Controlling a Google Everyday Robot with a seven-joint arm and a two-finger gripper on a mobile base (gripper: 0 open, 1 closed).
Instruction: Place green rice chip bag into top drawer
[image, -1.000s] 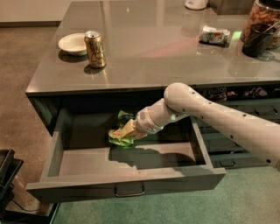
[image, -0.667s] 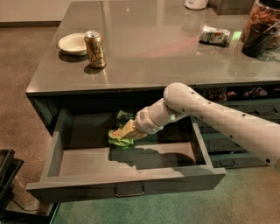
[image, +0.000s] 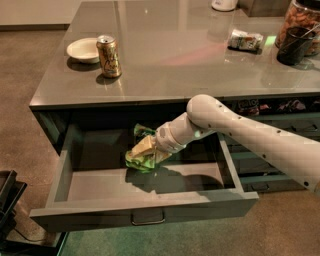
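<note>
The top drawer (image: 145, 207) is pulled wide open under the grey counter, its small metal handle at the front centre. My white arm reaches down into it from the right. My gripper (image: 146, 150) is inside the drawer and is opening at the green rice chip bag (image: 141, 159). The bag is crumpled and lime green, and it sits low over the drawer's floor near the back middle. Whether it touches the floor I cannot tell.
On the counter stand a gold soda can (image: 109, 56), a white bowl (image: 83, 49), a small grey-white packet (image: 244, 40) and a dark jar (image: 298, 33) at the far right. Narrower grey drawers (image: 280, 150) lie to the right. A black object (image: 7, 200) sits at the lower left.
</note>
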